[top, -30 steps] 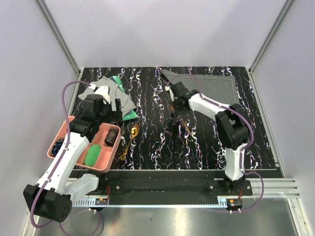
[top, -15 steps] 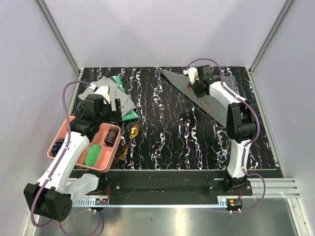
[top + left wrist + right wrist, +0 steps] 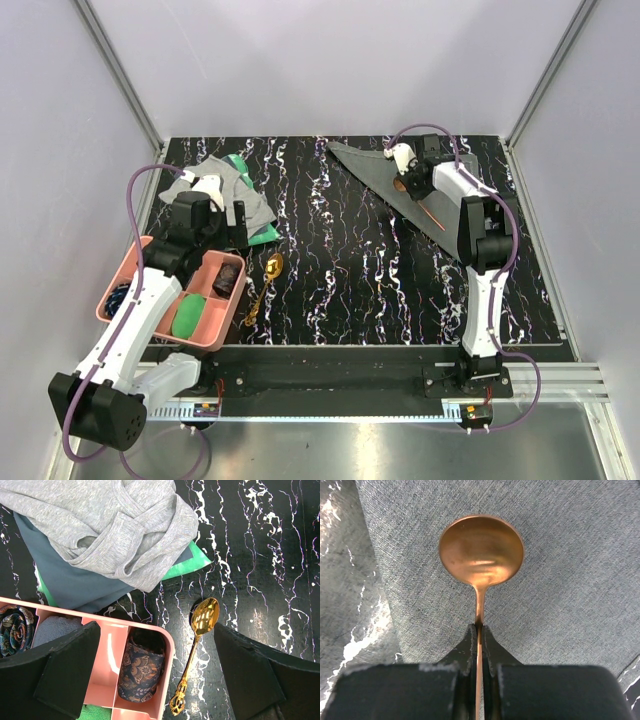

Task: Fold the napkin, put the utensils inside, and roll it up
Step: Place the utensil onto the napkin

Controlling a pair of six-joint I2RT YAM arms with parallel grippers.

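The dark grey napkin (image 3: 425,190) lies folded in a triangle at the back right; it fills the right wrist view (image 3: 570,555). My right gripper (image 3: 410,180) is shut on the copper spoon (image 3: 430,213), whose bowl (image 3: 481,550) sits just over the cloth; the gripper (image 3: 479,630) clamps the thin handle. The gold spoon (image 3: 268,278) lies on the table beside the pink tray, and in the left wrist view (image 3: 199,645) it lies between my fingers. My left gripper (image 3: 238,215) is open and empty above it (image 3: 156,650).
A pink divided tray (image 3: 120,290) at the left holds a green cloth, a patterned roll (image 3: 142,667) and other rolled cloths. A light grey cloth (image 3: 225,190) lies over a green item behind the tray. The walls stand close at the back and both sides.
My right gripper has moved from the middle of the table to the back right, over the napkin, with the copper spoon in it. The left arm and the gold spoon have not moved.
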